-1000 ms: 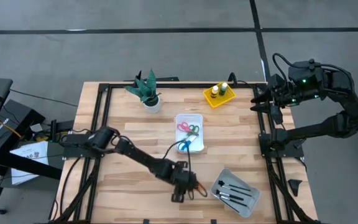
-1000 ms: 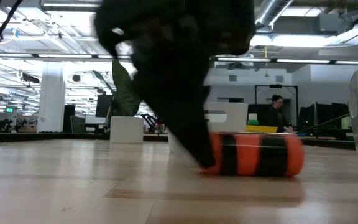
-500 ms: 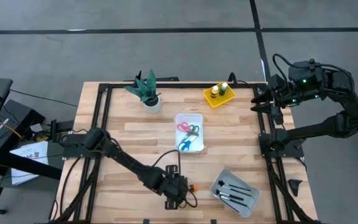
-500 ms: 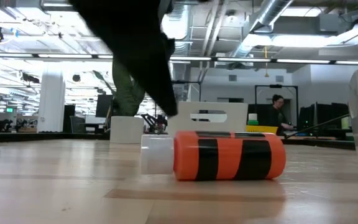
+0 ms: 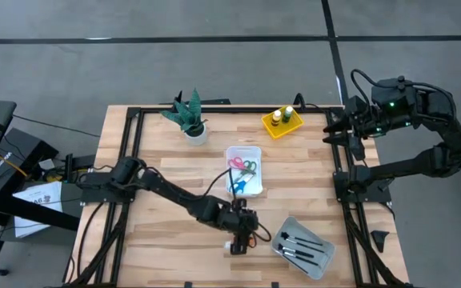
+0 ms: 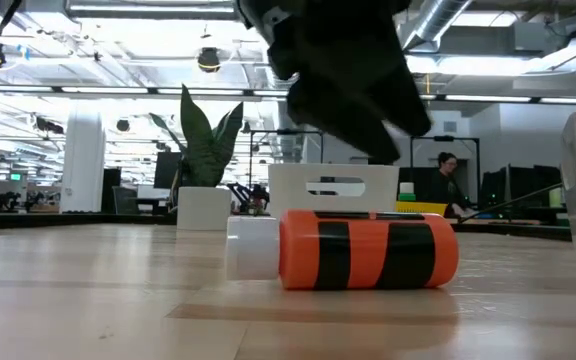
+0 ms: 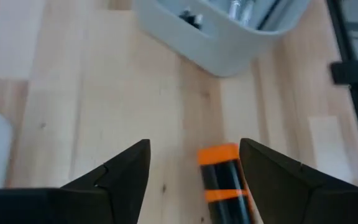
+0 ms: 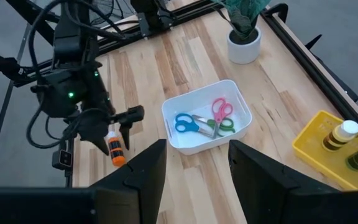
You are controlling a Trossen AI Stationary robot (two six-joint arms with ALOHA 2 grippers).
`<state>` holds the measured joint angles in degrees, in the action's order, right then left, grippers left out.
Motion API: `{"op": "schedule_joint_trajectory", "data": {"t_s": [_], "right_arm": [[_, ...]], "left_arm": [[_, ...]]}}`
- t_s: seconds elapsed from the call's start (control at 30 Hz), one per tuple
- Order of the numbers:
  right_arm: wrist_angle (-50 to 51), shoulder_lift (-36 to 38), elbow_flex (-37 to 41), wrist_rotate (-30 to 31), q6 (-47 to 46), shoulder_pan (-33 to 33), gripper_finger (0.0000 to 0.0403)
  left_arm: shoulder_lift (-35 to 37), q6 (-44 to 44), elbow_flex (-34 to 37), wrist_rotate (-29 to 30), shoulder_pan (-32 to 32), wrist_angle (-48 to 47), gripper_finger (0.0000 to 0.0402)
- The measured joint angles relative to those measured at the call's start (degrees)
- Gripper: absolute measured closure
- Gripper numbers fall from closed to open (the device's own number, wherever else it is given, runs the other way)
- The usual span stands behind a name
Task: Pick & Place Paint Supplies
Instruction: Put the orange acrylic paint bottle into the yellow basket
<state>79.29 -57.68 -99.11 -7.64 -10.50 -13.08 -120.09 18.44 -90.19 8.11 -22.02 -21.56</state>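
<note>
The small orange paint bottle with black bands and a white cap [image 6: 343, 248] lies on its side on the bare wooden counter [image 5: 166, 176], toward six o'clock in the high view. The left tool [image 5: 242, 232] hangs just above it, its dark fingers [image 7: 120, 171] spread apart and released, the bottle lying free below them and touching neither. At four o'clock from the bottle sits a grey plastic tray [image 5: 320, 264] with dark-handled brushes [image 5: 301, 244]. The right tool [image 5: 336, 132] waits at two o'clock off the counter's edge, its fingers [image 8: 142, 168] parted and empty.
</note>
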Motion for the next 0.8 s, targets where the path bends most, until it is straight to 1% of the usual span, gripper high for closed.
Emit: {"op": "schedule_joint_trajectory", "data": {"t_s": [0.07, 0.13, 0.2, 0.23, 0.33, 0.37, 0.47, 0.63, 0.8], "right_arm": [[0.17, 0.01, 0.00, 0.00, 0.00, 0.00, 0.0234], [0.19, 0.00, 0.00, 0.00, -0.02, -0.05, 0.0234], [0.23, -0.01, 0.00, 0.02, -0.02, -0.07, 0.0234], [0.23, -0.01, 0.00, 0.02, -0.02, -0.07, 0.0234], [0.25, -0.05, -0.02, 0.06, -0.02, -0.12, 0.0234], [0.26, -0.05, -0.02, 0.07, 0.01, -0.18, 0.0234], [0.28, -0.05, -0.02, 0.44, 0.22, -0.45, 0.0234], [0.91, -0.05, -0.02, 0.62, 0.30, -1.69, 0.0234], [2.66, -0.05, -0.02, 0.67, 0.40, -2.62, 0.0234]], "left_arm": [[-1.09, -0.70, -0.07, -1.95, -0.05, 1.72, 0.0162], [-2.31, -1.88, -0.04, -4.17, -0.42, 1.33, 0.0162], [-3.66, -1.99, -0.04, -5.15, -1.01, 2.96, 0.0162], [-3.94, -2.01, -0.03, -4.94, -1.35, 2.65, 0.0162], [-4.46, -1.49, -0.02, -1.28, -1.83, 3.40, 0.0162], [-4.47, -1.57, -0.02, -1.01, -1.88, 3.50, 0.0162], [-4.95, -1.95, -0.18, -1.02, -1.62, 5.93, 0.0162], [-7.36, -1.59, 0.00, -2.00, -1.46, 6.00, 0.0163], [-8.28, 2.30, 0.00, -0.69, -1.74, 4.91, 0.0174]]}}
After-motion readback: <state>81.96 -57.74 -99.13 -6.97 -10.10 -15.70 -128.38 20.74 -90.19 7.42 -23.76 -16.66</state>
